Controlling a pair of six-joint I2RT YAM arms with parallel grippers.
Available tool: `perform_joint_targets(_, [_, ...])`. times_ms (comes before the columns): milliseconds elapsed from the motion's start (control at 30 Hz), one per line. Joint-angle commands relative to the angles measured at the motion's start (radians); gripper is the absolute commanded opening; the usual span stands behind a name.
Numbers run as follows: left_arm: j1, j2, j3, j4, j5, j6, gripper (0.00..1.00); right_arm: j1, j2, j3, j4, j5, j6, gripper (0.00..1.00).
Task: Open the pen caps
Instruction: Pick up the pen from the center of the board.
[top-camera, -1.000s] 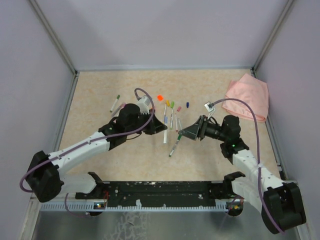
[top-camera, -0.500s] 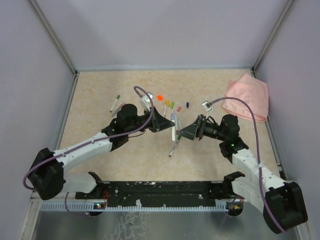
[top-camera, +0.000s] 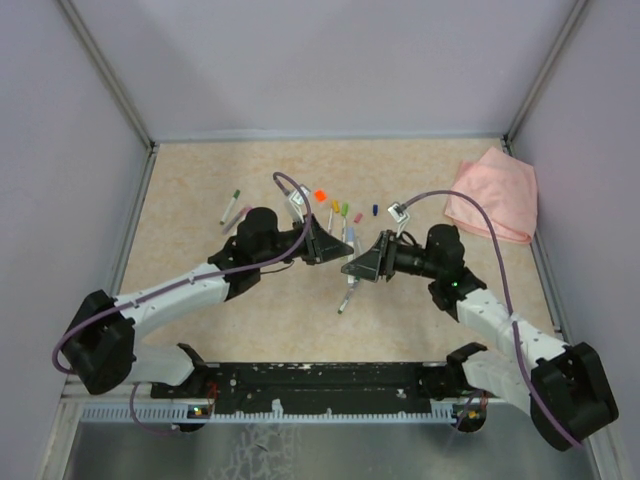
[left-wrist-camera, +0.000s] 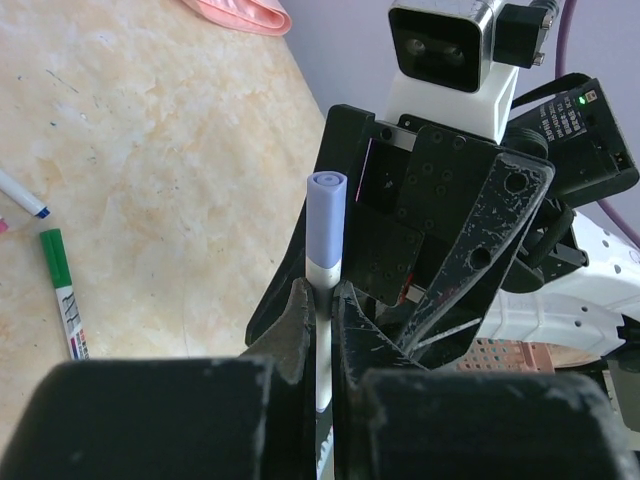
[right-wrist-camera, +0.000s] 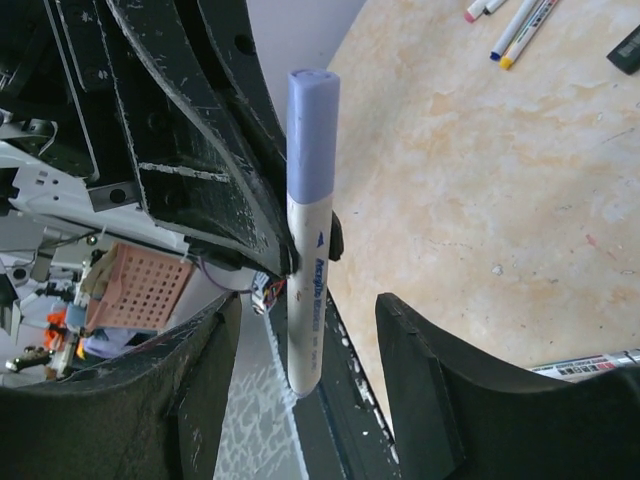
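The right tool (top-camera: 352, 266), jaws apart, has slid in from 3 o'clock to flank the pen (right-wrist-camera: 308, 300) clamped in the left tool (left-wrist-camera: 318, 310). Its white barrel end, over the middle of the desk (top-camera: 190, 190), looks ready for gripping.

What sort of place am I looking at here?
Probably a lab test booth: plain walls box in a table, a left arm and right arm are bolted at its near edge, and markers lie scattered.
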Motion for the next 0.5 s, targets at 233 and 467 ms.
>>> perform_joint_targets(233, [0.004, 0.001, 0.007, 0.037, 0.012, -0.011, 0.00, 0.071, 0.071, 0.100, -0.026, 0.039, -0.042, 0.43])
perform_joint_targets(467, [0.006, -0.007, 0.007, 0.033, 0.002, -0.008, 0.00, 0.078, 0.086, 0.102, -0.030, 0.021, -0.042, 0.04])
